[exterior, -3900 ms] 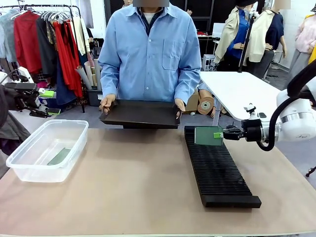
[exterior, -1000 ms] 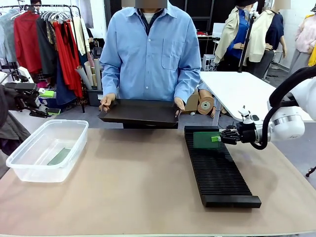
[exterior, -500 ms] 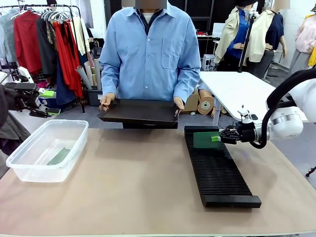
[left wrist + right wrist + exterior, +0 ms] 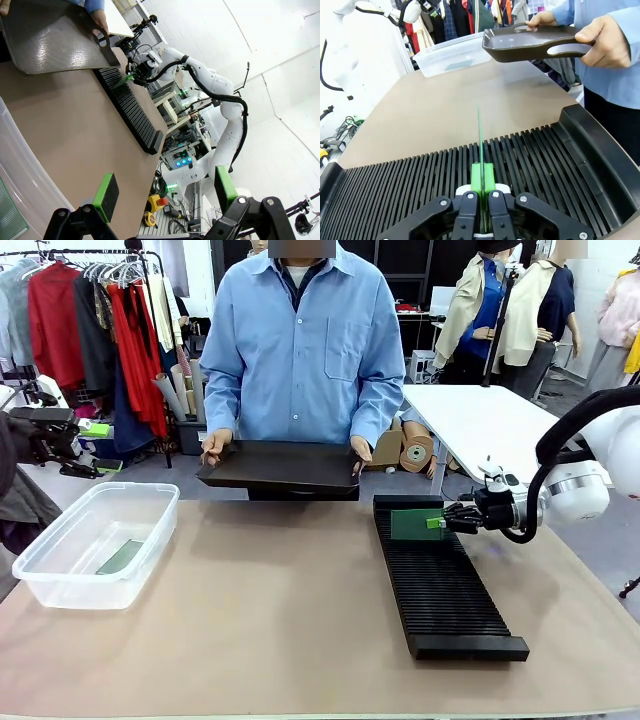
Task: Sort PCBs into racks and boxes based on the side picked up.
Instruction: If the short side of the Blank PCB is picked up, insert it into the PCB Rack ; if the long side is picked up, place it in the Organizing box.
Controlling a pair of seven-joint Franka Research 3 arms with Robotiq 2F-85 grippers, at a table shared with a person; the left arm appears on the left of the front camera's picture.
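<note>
The right claw (image 4: pixel 441 522) is shut on a PCB (image 4: pixel 408 524), pinching one edge so the board stands upright over the far end of the rack (image 4: pixel 440 580), low enough that its bottom edge seems to be entering a slot; an edge grip leaves that lower edge free to slide in. Across the counter (image 4: pixel 270 610) the person keeps a black tray (image 4: pixel 280 466) lifted clear of it, and a second PCB (image 4: pixel 121 557) lies flat in the box (image 4: pixel 60 585) at the left. In the left wrist view, the left claw (image 4: pixel 165 192) waits wide open and empty above the box's side, out of the way. In the right wrist view, the board runs edge-on, parallel with the slots, so it likely drops in cleanly.
</note>
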